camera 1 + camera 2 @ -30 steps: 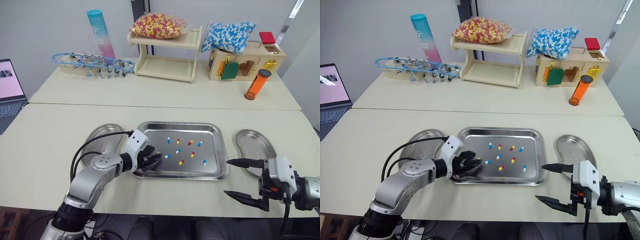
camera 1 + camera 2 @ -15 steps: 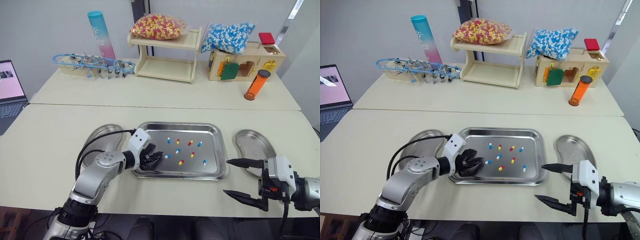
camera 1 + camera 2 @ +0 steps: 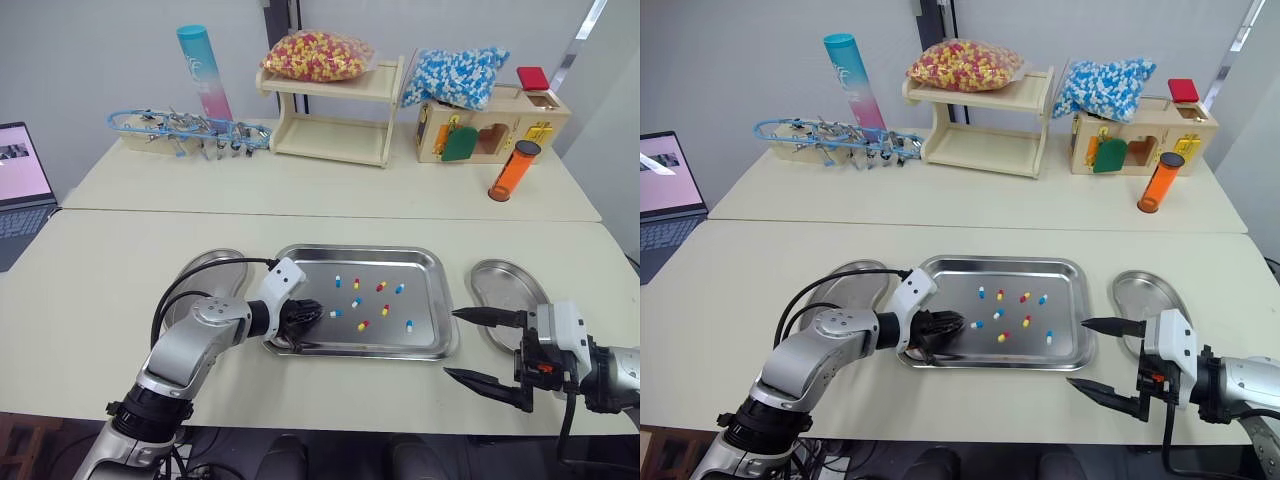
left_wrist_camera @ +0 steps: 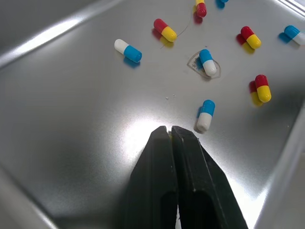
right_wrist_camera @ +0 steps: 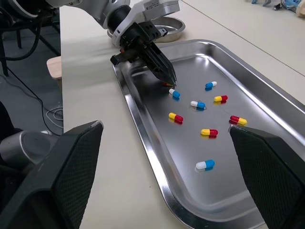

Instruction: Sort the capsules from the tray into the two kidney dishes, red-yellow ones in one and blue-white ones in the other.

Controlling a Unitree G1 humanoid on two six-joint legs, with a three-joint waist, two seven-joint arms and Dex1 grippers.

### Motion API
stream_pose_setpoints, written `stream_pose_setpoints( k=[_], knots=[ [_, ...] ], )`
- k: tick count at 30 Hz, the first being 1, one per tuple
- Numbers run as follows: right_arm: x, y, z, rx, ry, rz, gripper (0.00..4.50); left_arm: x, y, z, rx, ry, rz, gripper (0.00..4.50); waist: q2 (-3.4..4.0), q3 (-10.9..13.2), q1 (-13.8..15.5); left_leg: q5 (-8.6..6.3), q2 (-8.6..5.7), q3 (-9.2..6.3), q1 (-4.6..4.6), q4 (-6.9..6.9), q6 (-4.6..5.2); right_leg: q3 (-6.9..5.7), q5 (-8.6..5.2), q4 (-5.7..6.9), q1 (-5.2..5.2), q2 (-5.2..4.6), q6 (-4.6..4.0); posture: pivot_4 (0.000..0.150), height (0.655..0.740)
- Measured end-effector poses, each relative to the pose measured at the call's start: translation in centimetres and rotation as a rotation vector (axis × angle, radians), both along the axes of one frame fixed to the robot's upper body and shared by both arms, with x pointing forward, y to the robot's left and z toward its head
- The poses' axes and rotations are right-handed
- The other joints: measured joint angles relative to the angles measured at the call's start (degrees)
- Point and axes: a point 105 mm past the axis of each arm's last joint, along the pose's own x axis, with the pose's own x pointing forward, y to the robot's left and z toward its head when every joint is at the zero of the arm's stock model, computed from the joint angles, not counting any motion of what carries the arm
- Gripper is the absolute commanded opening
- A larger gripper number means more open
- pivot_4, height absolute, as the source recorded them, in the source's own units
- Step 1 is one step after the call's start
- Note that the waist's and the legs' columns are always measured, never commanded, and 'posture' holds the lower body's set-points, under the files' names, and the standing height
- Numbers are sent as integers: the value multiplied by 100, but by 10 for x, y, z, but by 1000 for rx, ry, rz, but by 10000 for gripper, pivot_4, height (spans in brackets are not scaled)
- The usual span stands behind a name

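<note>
The steel tray point(image 3: 360, 251) holds several red-yellow and blue-white capsules, such as a blue-white one point(image 4: 205, 116) just beyond my left fingertips. My left gripper point(image 3: 315, 310) is low over the tray's left part, shut, with a sliver of a red-yellow capsule point(image 5: 166, 84) showing at its tips. The left kidney dish point(image 3: 198, 272) and the right kidney dish point(image 3: 506, 281) lie on either side of the tray. My right gripper point(image 3: 452, 343) stands wide open near the table's front edge, beside the right dish, holding nothing.
On the back table a wooden shelf carries a bag of red-yellow capsules point(image 3: 318, 52). A bag of blue-white capsules point(image 3: 458, 72) lies on a wooden box. An orange tube point(image 3: 513, 168) and a laptop point(image 3: 18, 175) stand at the sides.
My left gripper's fingers have shut at the red-yellow capsule that lay just before them. The right gripper has shifted slightly toward the tray, still open.
</note>
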Motion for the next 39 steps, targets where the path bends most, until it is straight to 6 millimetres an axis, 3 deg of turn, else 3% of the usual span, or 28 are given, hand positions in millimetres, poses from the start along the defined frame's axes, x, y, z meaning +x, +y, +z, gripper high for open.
stream_pose_setpoints(
  k=[6, 12, 15, 18, 20, 26, 31, 39],
  knots=[
    [2, 2, 1, 2, -4, -1, 45000, 7, 28, 19, -9, -25, 29, 220, -7, 5, -9, 0, 0, -2, -7, -2, 0, -1, 0, 2, -10, 0, 0, 1500, 7400],
    [4, 2, 3, 5, -7, 2, 45000, 15, 71, 93, -174, -124, 50, 220, -15, 10, -4, 0, 0, -10, -32, -1, -1, -11, 0, 0, -32, 0, 0, 1500, 7400],
    [4, 3, 3, 6, -1, 3, 45000, 9, 102, 108, -167, -110, 83, 220, -12, 12, -33, 0, 0, -7, -31, -6, 0, -6, 0, 0, -38, 1, -1, 1500, 7400],
    [4, 5, 4, 13, 0, 15, 45000, 5, 131, 102, -88, -92, 139, 220, -11, 13, -41, 0, 0, -7, -30, -5, 0, -5, 0, 2, -38, 0, -1, 1500, 7400],
    [4, 8, 6, 21, 0, 32, 45000, 1, 156, 85, -11, -65, 195, 220, -8, 14, -45, 0, 0, -5, -30, -6, 0, -4, 0, 2, -39, 0, -1, 1500, 7400],
    [5, 13, 6, 23, 11, 58, 45000, 0, 172, 58, 31, -26, 218, 220, -20, 21, 31, 0, 0, -9, -43, -3, 0, -10, 0, 1, -43, 0, -1, 1500, 7400],
    [5, 16, 6, 23, 13, 70, 45000, 2, 166, 43, -14, -28, 198, 13143, -21, 22, 4, 0, 1, -10, -43, -4, 0, -10, 0, 4, -47, 0, -1, 1500, 7400],
    [3, 16, 4, 22, 23, 70, 45000, 3, 169, 54, -62, -17, 198, 37984, -21, 22, -12, 0, 1, -9, -42, -4, 0, -9, 0, 8, -49, 1, -1, 1500, 7400]
  ],
)
